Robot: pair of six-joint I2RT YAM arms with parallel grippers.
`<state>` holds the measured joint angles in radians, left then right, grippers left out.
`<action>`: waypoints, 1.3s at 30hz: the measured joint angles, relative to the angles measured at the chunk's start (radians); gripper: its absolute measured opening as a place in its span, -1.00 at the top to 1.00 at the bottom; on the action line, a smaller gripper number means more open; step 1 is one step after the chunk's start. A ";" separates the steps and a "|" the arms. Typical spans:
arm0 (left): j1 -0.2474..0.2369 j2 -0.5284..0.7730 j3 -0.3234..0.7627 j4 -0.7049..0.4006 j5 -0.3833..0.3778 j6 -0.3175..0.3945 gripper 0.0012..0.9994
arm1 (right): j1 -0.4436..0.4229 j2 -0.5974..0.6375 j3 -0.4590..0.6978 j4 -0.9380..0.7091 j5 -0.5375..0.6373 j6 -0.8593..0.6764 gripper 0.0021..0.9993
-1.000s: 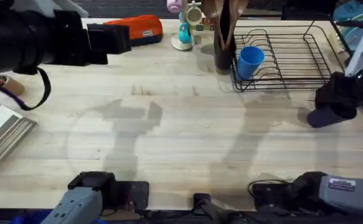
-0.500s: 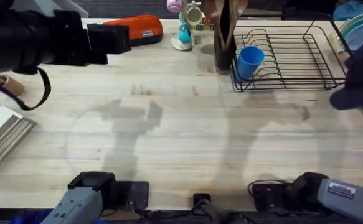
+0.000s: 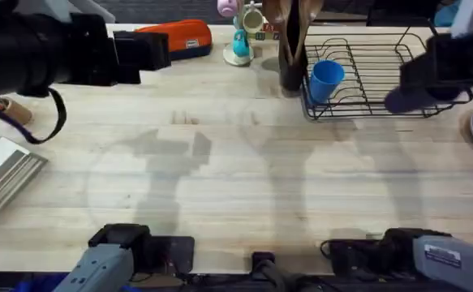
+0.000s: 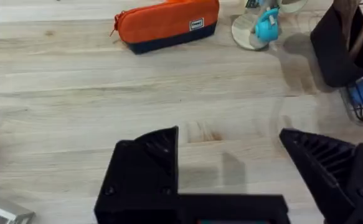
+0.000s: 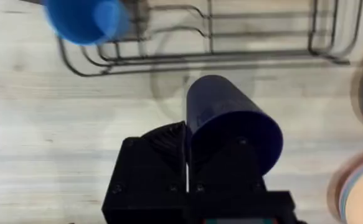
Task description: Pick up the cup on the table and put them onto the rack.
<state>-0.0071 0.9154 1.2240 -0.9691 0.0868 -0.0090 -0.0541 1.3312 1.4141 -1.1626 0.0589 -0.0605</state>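
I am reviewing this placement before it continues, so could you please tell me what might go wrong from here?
1. The right pincer grips the dark blue cup by its rim, cup lying sideways, so it may slip or roll on release.
2. A light blue cup already sits at the rack's near-left corner; a careless placement could knock it.
3. The rack's upright wires could snag the cup on descent.

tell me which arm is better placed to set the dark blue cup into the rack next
Right. The right gripper already holds the dark blue cup just beside the rack. The left gripper is open and empty, far off over bare table.
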 joint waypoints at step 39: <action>0.000 0.000 0.000 -0.023 0.000 0.000 -0.99 | 0.299 0.312 0.345 0.023 -0.001 0.000 0.94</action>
<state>-0.0071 0.9154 1.2240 -0.9918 0.0868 -0.0090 0.2451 1.6432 1.7588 -1.1393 0.0584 -0.0608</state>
